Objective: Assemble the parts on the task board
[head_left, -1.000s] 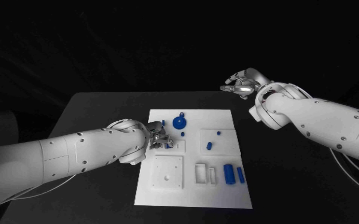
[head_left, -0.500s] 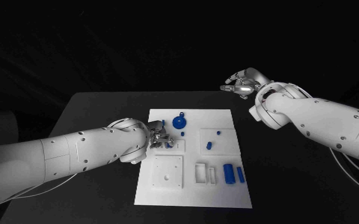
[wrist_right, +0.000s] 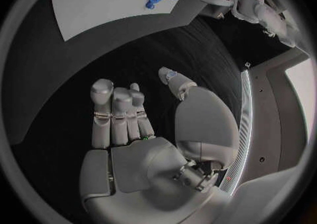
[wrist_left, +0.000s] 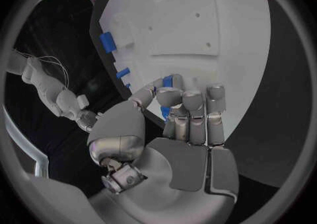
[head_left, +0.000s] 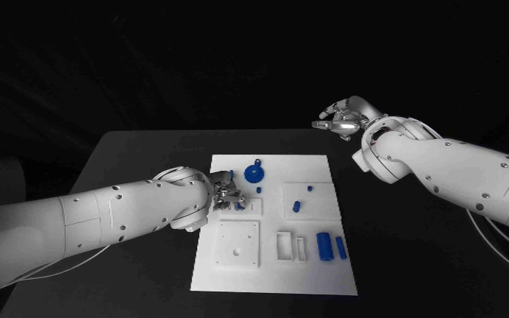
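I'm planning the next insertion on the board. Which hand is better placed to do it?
Probably the left hand: it is over the board's left edge, its fingers pinching a small blue part. The right hand hangs beyond the table's far edge, holding nothing.

I saw two smooth white arms dotted with small dark screws, thin pale cables trailing beneath them; the left hand (wrist_left: 175, 145) and right hand (wrist_right: 142, 145) were silver-grey, with segmented fingers, rounded metallic thumb housings and flat grey palm plates
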### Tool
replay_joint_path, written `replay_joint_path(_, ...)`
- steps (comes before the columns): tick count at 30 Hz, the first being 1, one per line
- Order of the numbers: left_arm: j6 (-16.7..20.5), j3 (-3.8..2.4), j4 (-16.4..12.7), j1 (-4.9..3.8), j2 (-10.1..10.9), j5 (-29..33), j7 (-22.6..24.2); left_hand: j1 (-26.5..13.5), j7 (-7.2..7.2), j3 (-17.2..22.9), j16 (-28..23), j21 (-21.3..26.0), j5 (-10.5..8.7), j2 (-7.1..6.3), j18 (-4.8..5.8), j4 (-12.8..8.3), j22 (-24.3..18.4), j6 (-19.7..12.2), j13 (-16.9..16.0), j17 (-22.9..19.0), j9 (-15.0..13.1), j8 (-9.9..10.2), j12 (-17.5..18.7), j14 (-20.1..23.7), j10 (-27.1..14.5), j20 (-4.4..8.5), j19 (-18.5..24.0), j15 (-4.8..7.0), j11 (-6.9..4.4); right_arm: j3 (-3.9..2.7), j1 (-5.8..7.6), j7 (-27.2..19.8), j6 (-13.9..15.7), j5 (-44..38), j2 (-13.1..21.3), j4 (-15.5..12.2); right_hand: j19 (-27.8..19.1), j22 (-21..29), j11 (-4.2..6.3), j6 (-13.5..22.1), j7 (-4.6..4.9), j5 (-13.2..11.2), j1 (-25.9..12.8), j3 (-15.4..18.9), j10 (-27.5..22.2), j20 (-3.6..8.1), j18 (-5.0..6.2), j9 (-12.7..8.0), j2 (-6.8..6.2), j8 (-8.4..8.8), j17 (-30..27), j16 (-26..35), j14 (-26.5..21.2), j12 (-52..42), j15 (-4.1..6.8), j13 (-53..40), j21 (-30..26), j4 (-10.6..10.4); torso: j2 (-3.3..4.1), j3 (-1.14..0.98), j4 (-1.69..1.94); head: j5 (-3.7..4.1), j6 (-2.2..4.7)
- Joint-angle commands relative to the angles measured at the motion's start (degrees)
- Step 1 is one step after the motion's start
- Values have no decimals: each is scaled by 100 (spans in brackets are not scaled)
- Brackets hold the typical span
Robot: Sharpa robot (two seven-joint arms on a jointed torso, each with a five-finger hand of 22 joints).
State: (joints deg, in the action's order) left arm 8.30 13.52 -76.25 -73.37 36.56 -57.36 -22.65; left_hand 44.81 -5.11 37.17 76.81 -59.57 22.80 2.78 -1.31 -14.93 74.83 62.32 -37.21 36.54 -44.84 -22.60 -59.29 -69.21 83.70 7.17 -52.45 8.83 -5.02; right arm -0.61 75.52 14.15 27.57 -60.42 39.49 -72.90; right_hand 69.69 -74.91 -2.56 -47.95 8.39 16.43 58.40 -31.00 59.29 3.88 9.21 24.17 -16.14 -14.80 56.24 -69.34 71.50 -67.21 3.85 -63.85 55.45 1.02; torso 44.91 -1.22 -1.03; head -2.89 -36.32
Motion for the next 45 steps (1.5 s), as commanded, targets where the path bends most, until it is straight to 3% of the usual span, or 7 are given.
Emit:
replay_joint_path(1, -326, 21, -36, 36, -51, 46, 5, -26, 693, 43, 36, 19, 17, 13, -40, 60, 9, 1066, 11, -10, 5, -27, -41, -112, -285, 828, -45, 222, -304, -2, 0, -25, -73, -20, -6, -3, 40, -68, -1, 44, 70, 21, 56, -2, -54, 3, 579, 7, 6, -28, -7, 11, -42, -31, -9, 6, -18, -31, -2, 1, 1, -3, -2)
replay_joint_path(3, -337, 21, -37, 36, -49, 32, -5, 0, 697, 73, 47, 19, 191, 27, -42, 32, 19, 1067, 17, -19, 7, -45, -62, -112, -291, 827, -45, 218, -309, -2, 0, -25, -73, -20, -4, -2, 40, -68, -1, 44, 71, 22, 57, -2, -54, 3, 579, 7, 6, -29, -7, 11, -43, -31, -9, 7, -19, -30, -2, 1, 2, -4, -5)
replay_joint_path(18, -435, 18, -38, 35, -30, 43, -54, 39, 713, 96, 83, 17, 549, 38, -44, -83, 45, 1075, 40, -45, 10, -101, -123, -128, -300, 824, -58, 192, -325, -2, -1, -25, -75, -20, -5, 13, 39, -69, -1, 44, 70, 27, 63, -2, -56, 4, 579, 7, 6, -29, -7, 11, -43, -33, -9, 9, -19, -28, 0, 6, -1, -10, -12)
replay_joint_path(36, -549, 10, -36, 22, 22, 224, -87, 52, 720, 96, 95, 14, 598, 36, -46, -111, 51, 1079, 46, -50, 10, -117, -141, -139, -301, 825, -68, 187, -332, -2, -1, -24, -89, -20, -13, 32, 39, -71, -1, 45, 71, 33, 76, 0, -58, 4, 579, 7, 8, -30, -7, 10, -43, -38, -9, 15, -20, -23, -4, 5, 6, -5, -6)
replay_joint_path(45, -704, 3, 16, -25, -21, 332, -112, 55, 720, 96, 96, 14, 593, 35, -46, -114, 52, 1076, 47, -52, 11, -119, -144, -140, -302, 825, -69, 187, -333, -2, -2, -23, -91, -20, -20, 52, 39, -71, -2, 46, 71, 34, 80, 2, -59, 3, 579, 6, 9, -29, -7, 10, -44, -41, -9, 18, -21, -22, -1, 8, 3, -9, -1)
